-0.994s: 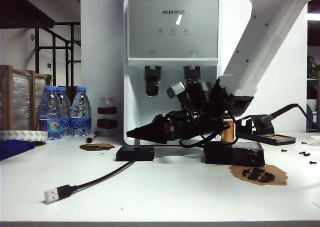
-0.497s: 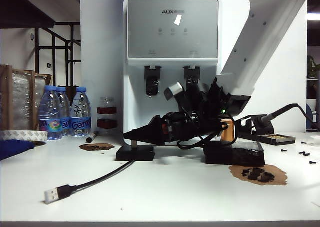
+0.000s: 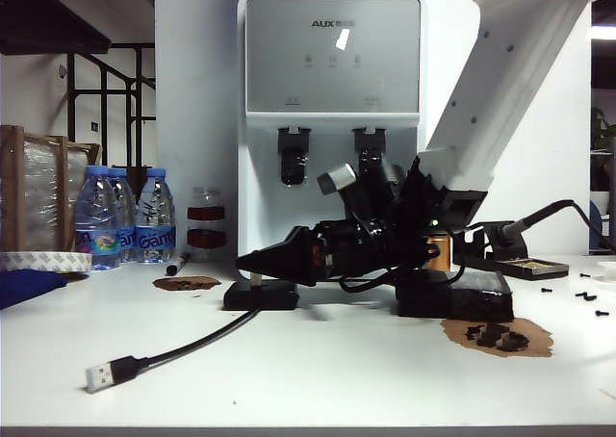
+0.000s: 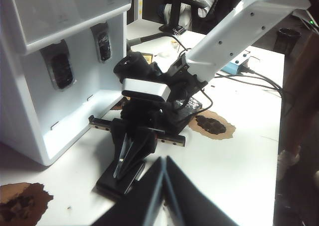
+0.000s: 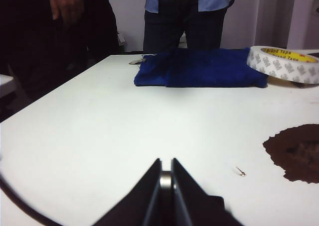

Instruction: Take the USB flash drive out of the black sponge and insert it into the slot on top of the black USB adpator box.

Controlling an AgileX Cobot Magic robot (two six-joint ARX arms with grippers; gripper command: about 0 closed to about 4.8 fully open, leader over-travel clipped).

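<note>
A white table (image 3: 318,370) fronts a white water dispenser (image 3: 332,90), with water bottles (image 3: 125,216) at the left. The right gripper (image 5: 165,178) is clamped on the USB flash drive (image 5: 165,179) over the black USB adpator box (image 3: 260,295), its tip lower than before. The black sponge (image 3: 472,297) lies near. The left gripper (image 4: 164,172) hovers closed, empty.

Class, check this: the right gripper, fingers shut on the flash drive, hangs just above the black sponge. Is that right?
No. The right gripper, fingers shut on the flash drive, hangs just above the flat black box with the cable, not the sponge, which lies further right. The exterior view shows it. The left gripper is shut, pointing at that box.
</note>
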